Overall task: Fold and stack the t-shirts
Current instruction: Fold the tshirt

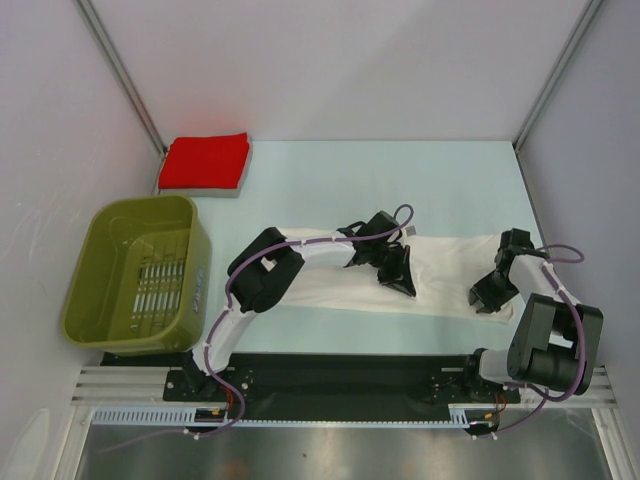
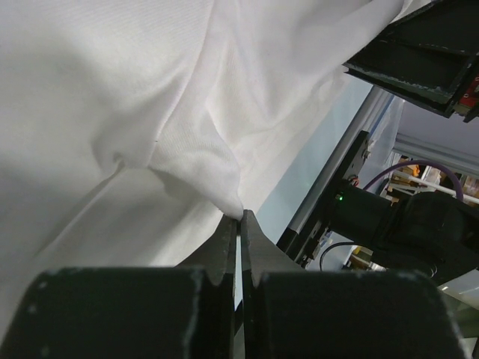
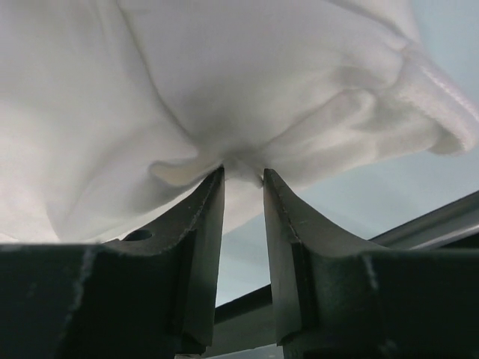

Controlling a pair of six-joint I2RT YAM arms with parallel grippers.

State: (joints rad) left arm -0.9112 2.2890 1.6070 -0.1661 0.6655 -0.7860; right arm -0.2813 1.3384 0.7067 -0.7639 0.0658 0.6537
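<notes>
The white t-shirt [image 1: 450,265] lies gathered into a long band across the near half of the table [image 1: 400,190], running from beside the left arm's elbow to close by the right edge. Its near edge is uneven and leaves a narrow bare strip before the black mounting rail [image 1: 340,375]. A thick hemmed edge curls at the right in the right wrist view.

The left gripper [image 2: 240,221] is clenched on a small peak of the white cloth near the band's middle, its fingertips almost meeting. The right gripper [image 3: 243,176] is at a bunched fold near the band's right end. Its jaws stand a little apart with cloth between the tips, though how firmly they bite, if at all, is hard to judge.

Behind the shirt the pale blue tabletop is open to the back wall [image 1: 350,70]. The red t-shirt [image 1: 205,160] sits folded in the back left corner, well apart from the white one, on a grey layer [image 1: 243,175] that may be cloth or a pad. The olive-green basket [image 1: 100,240] stands at the left side, just beside the left arm. Plain white panels with metal posts close in the back and both sides.
</notes>
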